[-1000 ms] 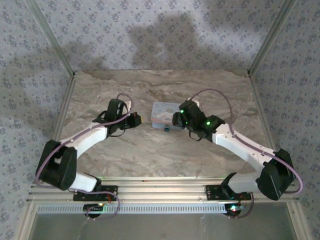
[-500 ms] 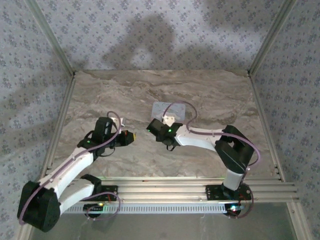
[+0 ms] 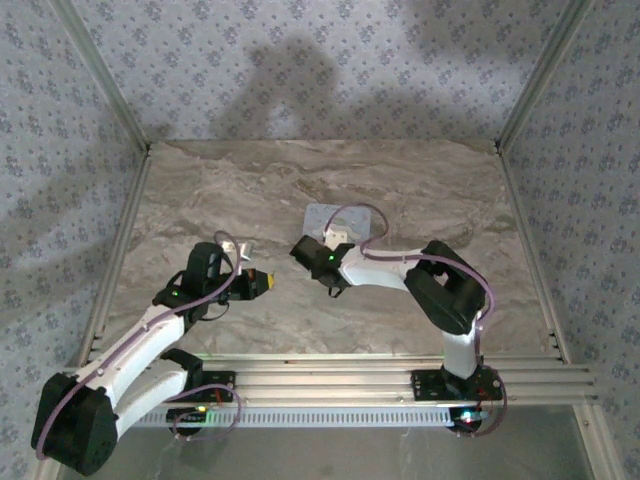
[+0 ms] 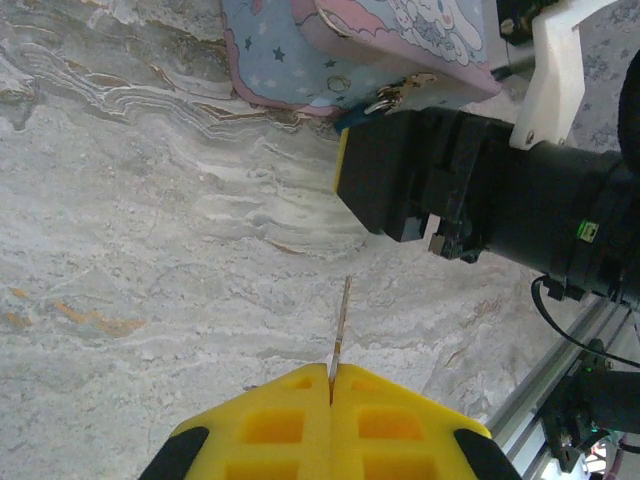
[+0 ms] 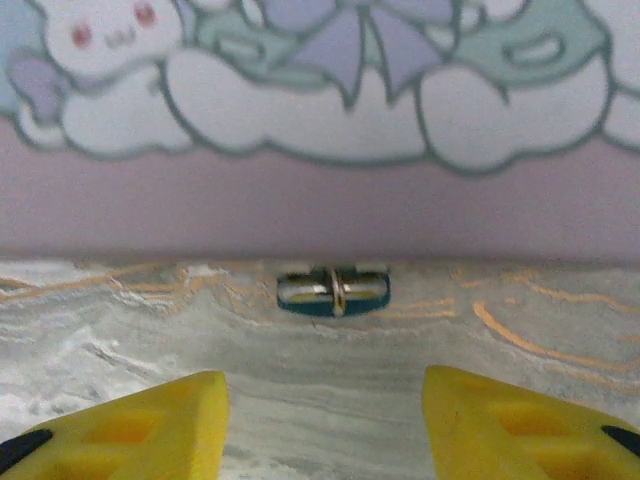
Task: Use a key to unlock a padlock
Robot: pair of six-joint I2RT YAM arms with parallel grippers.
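A light-blue cartoon-printed tin (image 3: 350, 216) lies mid-table. The padlock (image 5: 333, 291), tiny, dark and bluish, lies on the marble against the tin's front wall (image 5: 320, 200). My right gripper (image 5: 325, 420) is open and low, its yellow fingertips (image 5: 150, 425) apart on either side of the padlock and a short way from it. In the top view the right gripper (image 3: 303, 248) sits at the tin's front-left corner. My left gripper (image 4: 331, 372) is shut on the key (image 4: 343, 315), whose thin blade points toward the right gripper's black body (image 4: 430, 180). From above, the left gripper (image 3: 264, 283) is left of the right one.
The table is marble (image 3: 200, 200), boxed in by an aluminium frame (image 3: 115, 100) and patterned cloth walls. Rails (image 3: 330, 375) run along the near edge by the arm bases. A gold hasp (image 4: 397, 95) sticks out from the tin (image 4: 300, 60) in the left wrist view.
The left arm has drawn back toward the near side. The right arm has folded, bringing its gripper low at the tin's front. The left gripper, still shut on the key, moved nearer.
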